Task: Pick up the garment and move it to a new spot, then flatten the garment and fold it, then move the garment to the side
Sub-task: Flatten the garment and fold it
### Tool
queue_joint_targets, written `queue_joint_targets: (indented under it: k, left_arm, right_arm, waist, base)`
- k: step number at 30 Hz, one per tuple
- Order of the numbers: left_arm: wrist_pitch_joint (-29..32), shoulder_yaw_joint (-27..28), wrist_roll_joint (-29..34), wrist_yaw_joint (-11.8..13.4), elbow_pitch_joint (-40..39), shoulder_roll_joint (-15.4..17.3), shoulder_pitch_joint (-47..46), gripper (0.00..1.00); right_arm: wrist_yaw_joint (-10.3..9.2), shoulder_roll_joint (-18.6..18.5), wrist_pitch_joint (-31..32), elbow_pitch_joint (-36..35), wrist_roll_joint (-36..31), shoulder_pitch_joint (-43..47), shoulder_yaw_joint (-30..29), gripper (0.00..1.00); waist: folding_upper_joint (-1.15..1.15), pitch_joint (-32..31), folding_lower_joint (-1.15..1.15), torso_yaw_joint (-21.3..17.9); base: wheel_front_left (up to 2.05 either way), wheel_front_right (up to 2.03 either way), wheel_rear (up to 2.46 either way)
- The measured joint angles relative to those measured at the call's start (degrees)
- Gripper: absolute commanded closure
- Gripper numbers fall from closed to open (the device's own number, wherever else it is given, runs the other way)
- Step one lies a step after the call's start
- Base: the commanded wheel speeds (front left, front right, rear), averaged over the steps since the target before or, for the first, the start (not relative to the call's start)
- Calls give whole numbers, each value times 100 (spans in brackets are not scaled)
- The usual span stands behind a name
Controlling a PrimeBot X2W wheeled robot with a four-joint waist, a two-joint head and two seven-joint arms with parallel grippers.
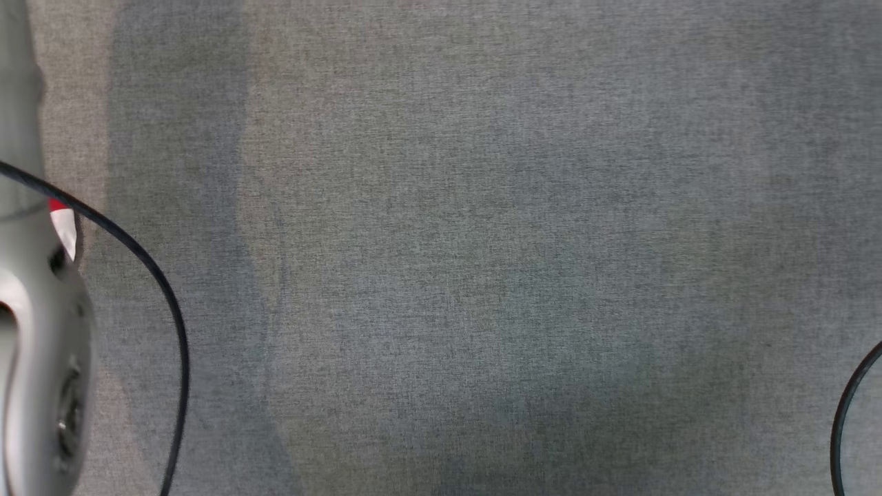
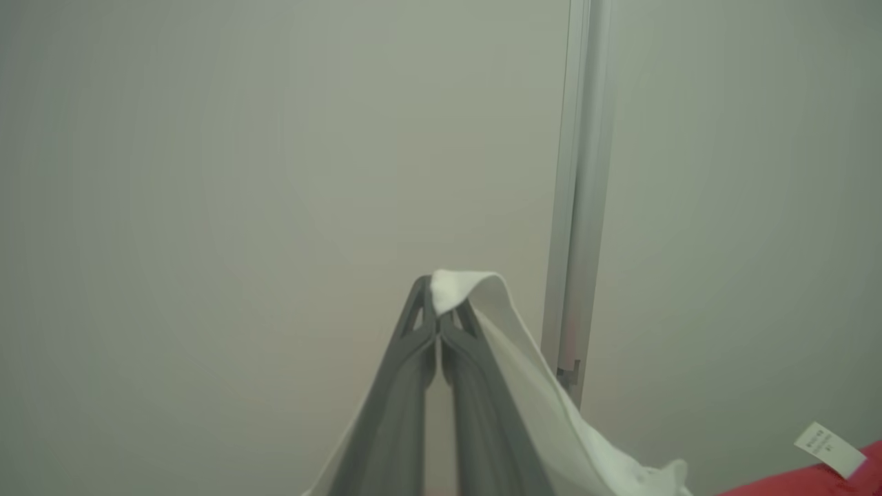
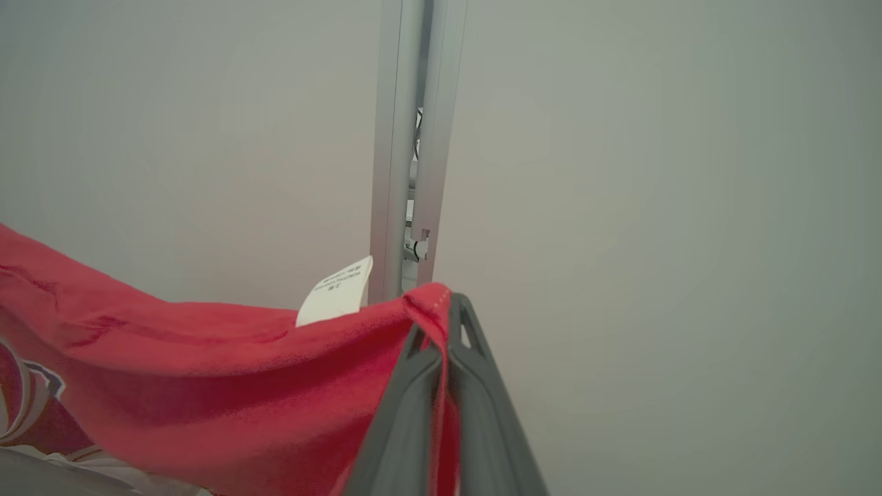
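The garment [image 3: 207,386] is red with a white part and a printed emblem, and it hangs stretched between both grippers, lifted in front of a pale wall. My right gripper [image 3: 441,313] is shut on its red hem, beside a white care tag [image 3: 337,289]. My left gripper [image 2: 438,296] is shut on a white edge of the garment [image 2: 524,372]; the red part [image 2: 827,482] and the tag [image 2: 827,446] show at that view's lower right. In the head view a small red and white bit of other cloth [image 1: 62,222] peeks from behind my left forearm [image 1: 38,344].
A grey fabric tabletop [image 1: 482,262] spreads across the head view. Black cables loop at its left [image 1: 162,289] and lower right [image 1: 844,420]. An aluminium post [image 3: 406,138] stands against the wall ahead of the grippers; the left wrist view has the post [image 2: 582,193] too.
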Motion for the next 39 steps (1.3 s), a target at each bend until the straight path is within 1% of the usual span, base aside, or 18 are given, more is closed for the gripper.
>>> queue_joint_targets:
  k: [2,3,4,6,7,8,10,11,12,17,24,27,30,32,34,39]
  left_arm:
    - [0,-12,-4,-42,-116,-9,136,100]
    - [-2,-108,-41,-57,-469,-26,504,100]
    - [-2,-108,-41,-57,-469,-26,504,100]
    - [-1,-531,-144,-74,-949,74,1138,100]
    - [0,-794,-205,-74,-1176,167,1513,100]
    - [1,-925,-229,-80,-1426,276,1932,100]
    - [0,-1017,-312,-90,-1875,506,2733,100]
    - [-1,-995,-301,-90,-2105,614,3136,100]
    - [0,-912,-294,-90,-2296,649,3520,100]
    - [0,-392,-199,-62,-2985,603,5365,100]
    - [0,-41,132,229,-3865,244,7328,100]
    - [0,-36,222,260,-4152,171,7957,100]
    - [0,4,138,330,-4183,70,8441,100]
    - [0,57,130,359,-4211,83,8793,100]
    - [19,32,149,376,-4227,112,9011,100]
    - [191,5,186,459,-4425,207,9646,100]
  right_arm:
    - [-1,-42,-1,-49,47,101,14,100]
    - [-1,-145,-1,-224,122,353,52,100]
    - [-1,-145,-1,-224,122,353,52,100]
    - [-1,-265,-1,-411,261,729,162,100]
    - [-1,-312,-1,-517,353,938,210,100]
    - [-1,-393,-1,-603,441,1151,303,100]
    - [-1,-549,-1,-792,617,1603,355,100]
    - [0,-632,-1,-870,711,1849,396,100]
    - [-1,-653,-1,-925,838,2103,343,100]
    - [-1,-861,0,-1273,1020,3336,354,100]
    - [0,-962,-1,-1844,1272,4828,425,100]
    - [-1,-978,-1,-2064,1298,5353,537,100]
    - [-1,-1045,-1,-2369,1158,5846,714,100]
    - [-1,-1038,-1,-2601,1106,6293,839,100]
    - [-1,-1112,-1,-2655,1066,6564,888,100]
    - [-1,-1228,-1,-2849,1047,7176,798,100]
  waist:
    - [0,28,0,25]
    - [0,44,0,60]
    - [0,44,0,60]
    - [0,-35,0,85]
    - [0,-102,0,95]
    - [0,-179,0,108]
    - [0,-355,0,139]
    - [0,-454,0,156]
    - [0,-559,0,173]
    - [0,-1181,0,229]
    - [0,-2080,0,264]
    - [0,-2431,0,251]
    - [0,-2730,0,232]
    - [0,-2974,0,191]
    - [0,-3119,0,167]
    - [0,-3445,0,145]
  base:
    - [0,0,0]
    - [0,0,0]
    - [0,0,0]
    - [0,0,0]
    - [0,0,0]
    - [0,0,0]
    - [0,0,0]
    - [0,0,0]
    - [0,0,0]
    - [0,0,0]
    - [0,0,0]
    - [0,0,0]
    - [0,0,0]
    - [0,0,0]
    - [0,0,0]
    - [0,0,0]
